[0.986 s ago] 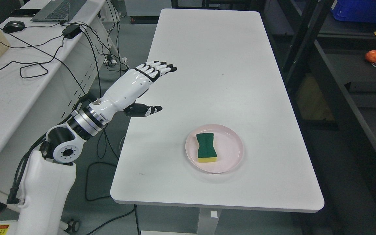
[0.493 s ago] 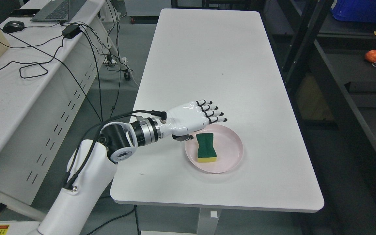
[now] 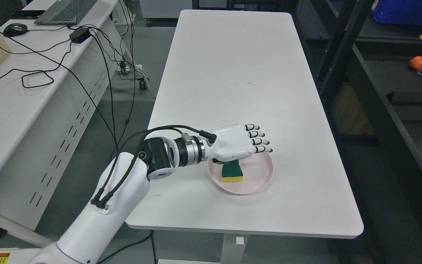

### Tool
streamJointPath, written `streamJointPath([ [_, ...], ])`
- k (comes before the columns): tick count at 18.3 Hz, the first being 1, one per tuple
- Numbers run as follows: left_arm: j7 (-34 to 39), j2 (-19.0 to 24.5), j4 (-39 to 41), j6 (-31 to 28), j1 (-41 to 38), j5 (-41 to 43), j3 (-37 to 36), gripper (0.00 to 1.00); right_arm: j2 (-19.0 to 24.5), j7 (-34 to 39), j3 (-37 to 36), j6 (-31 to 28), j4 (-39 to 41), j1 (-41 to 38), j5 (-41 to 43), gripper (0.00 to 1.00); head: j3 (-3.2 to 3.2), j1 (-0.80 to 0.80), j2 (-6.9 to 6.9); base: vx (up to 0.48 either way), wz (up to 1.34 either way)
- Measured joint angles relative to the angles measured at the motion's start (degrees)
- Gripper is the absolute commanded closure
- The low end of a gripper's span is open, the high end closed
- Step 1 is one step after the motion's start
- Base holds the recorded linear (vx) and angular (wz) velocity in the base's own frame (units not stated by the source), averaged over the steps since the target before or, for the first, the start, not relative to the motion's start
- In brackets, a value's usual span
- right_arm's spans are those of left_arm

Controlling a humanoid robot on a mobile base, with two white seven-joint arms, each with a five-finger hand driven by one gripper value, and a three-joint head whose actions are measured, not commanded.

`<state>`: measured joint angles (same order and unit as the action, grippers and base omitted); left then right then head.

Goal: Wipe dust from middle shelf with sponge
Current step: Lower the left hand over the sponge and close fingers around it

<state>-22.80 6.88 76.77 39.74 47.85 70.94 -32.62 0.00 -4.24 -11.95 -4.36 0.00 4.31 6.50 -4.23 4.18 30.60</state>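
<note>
— Where is the green and yellow rectangular sponge [image 3: 232, 173]?

— It lies flat in the round pale pink plate [image 3: 258, 180], in the left half of it, on the near part of the white table.

— How does it look?

— The top is a dark green scouring layer and under it is a yellow foam layer, which shows along the near edge. The long sides curve a little inward, like a waist.

— Do you see all of it?

— No. Only the near half shows; the far half is hidden. Its long axis goes away from the camera, slightly tilted.

— And the middle shelf?

— A dark shelf [image 3: 398, 79] stands at the right of the table, well apart from the sponge.
</note>
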Motion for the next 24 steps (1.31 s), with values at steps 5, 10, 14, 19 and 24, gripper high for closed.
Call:
streamJointPath([
  [5, -4.0, 1.2, 2.5, 3.8, 0.2, 0.8, -0.9, 0.07, 0.0, 0.0, 0.0, 0.0, 0.0, 0.0, 0.0, 0.0, 0.0, 0.0, 0.0, 0.0, 0.0],
  [10, -4.8, 1.4, 3.7, 4.3, -1.3, 3.9, -1.6, 0.1, 0.0, 0.0, 0.0, 0.0, 0.0, 0.0, 0.0, 0.0, 0.0, 0.0, 0.0, 0.0, 0.0],
  [14, -4.9, 0.9, 2.8, 1.5, -1.6, 5.3, -1.5, 0.12, 0.0, 0.0, 0.0, 0.0, 0.0, 0.0, 0.0, 0.0, 0.0, 0.0, 0.0, 0.0, 0.0],
  [19, -4.9, -0.1, 0.3, 0.2, -1.6, 6.1, -1.4, 0.15, 0.0, 0.0, 0.0, 0.0, 0.0, 0.0, 0.0, 0.0, 0.0, 0.0, 0.0, 0.0, 0.0],
  [24, -5.0, -1.8, -2.9, -0.1, -1.6, 6.4, -1.5, 0.21, 0.0, 0.0, 0.0, 0.0, 0.0, 0.0, 0.0, 0.0, 0.0, 0.0, 0.0, 0.0, 0.0],
])
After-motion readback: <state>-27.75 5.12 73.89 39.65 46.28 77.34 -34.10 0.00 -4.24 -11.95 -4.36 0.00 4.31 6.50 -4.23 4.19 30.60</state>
